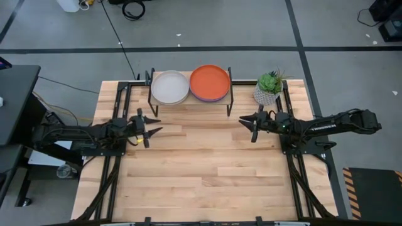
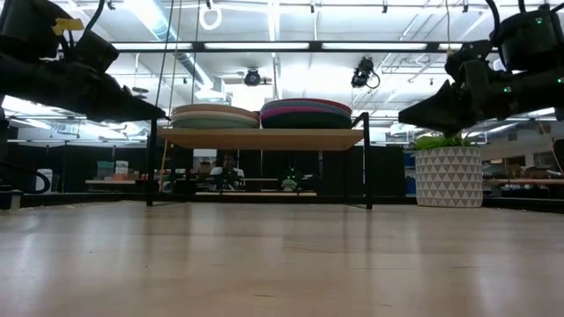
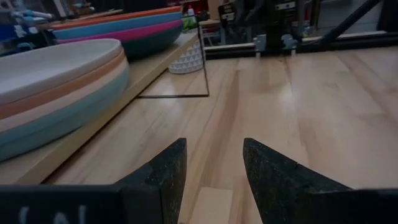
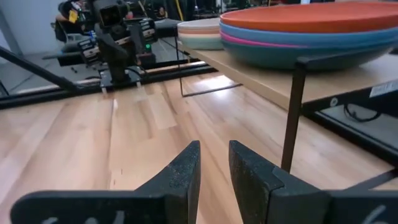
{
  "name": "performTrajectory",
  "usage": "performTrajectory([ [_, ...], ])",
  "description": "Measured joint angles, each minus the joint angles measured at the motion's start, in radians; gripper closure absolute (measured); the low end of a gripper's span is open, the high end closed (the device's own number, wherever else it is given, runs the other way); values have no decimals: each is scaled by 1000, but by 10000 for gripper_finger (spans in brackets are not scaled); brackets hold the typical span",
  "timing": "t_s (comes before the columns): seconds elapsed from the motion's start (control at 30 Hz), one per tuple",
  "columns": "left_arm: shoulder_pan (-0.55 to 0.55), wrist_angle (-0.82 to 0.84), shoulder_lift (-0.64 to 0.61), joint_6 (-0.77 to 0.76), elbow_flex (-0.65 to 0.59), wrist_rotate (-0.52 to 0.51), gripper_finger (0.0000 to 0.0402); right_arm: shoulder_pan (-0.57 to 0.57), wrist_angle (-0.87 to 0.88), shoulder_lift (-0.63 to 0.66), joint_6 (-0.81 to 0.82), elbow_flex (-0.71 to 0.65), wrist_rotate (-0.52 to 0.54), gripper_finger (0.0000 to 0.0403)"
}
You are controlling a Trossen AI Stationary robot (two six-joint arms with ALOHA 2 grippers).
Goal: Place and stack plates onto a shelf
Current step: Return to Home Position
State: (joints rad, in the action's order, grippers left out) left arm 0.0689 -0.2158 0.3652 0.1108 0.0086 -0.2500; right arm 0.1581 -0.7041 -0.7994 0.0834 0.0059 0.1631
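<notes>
Resting in two stacks on the shelf (image 2: 264,138), well beyond both sets of jaws, the plates (image 1: 210,82) look light, stiff and matte; a rim pinch would probably suit. The left jaws and right jaws hang released, empty, above the surface (image 1: 207,182).

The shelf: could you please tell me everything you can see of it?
The shelf is a thin light-wood board on slim black metal legs, standing level at the far edge of the wooden tabletop, beside a potted plant. Two plate stacks sit side by side on it: a grey-topped stack and an orange-topped stack.
</notes>
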Motion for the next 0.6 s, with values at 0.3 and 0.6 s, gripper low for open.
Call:
performTrajectory([
  [0.3, -1, -12, 0, -2, 0, -17, 235, 1, -49, 0, -87, 0, 1, 312],
  [0.6, -1, 26, 1, -4, 0, -17, 235, 3, -88, 10, 79, 2, 33, 313],
])
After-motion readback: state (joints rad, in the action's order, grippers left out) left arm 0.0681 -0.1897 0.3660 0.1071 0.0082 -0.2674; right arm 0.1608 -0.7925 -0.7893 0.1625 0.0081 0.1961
